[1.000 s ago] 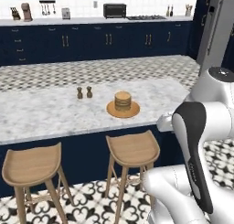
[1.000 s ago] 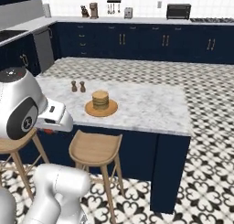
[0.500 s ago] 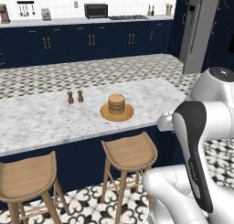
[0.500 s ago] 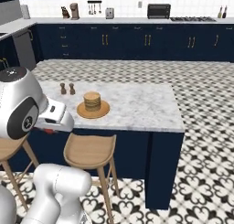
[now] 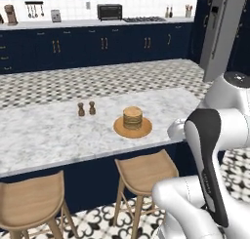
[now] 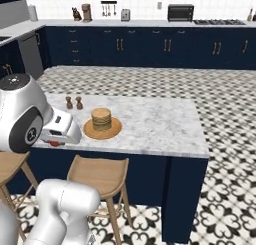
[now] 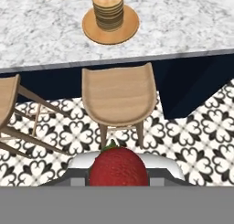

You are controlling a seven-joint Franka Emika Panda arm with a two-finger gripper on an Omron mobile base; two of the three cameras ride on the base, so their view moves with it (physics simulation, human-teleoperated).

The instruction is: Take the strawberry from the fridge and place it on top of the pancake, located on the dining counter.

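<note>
Red strawberry (image 7: pixel 118 167) sits gripped in the end effector (image 7: pixel 118 173), above a wooden stool (image 7: pixel 118 97).

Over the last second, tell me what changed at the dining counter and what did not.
The base drove, so both base views shifted: the pancake on its plate slid slightly rightward in the left one and leftward in the right one, and the fridge came further into the left base view. Nothing on the dining counter itself moved; the two shakers stand beside the plate as before. The claw now holds the strawberry.
</note>
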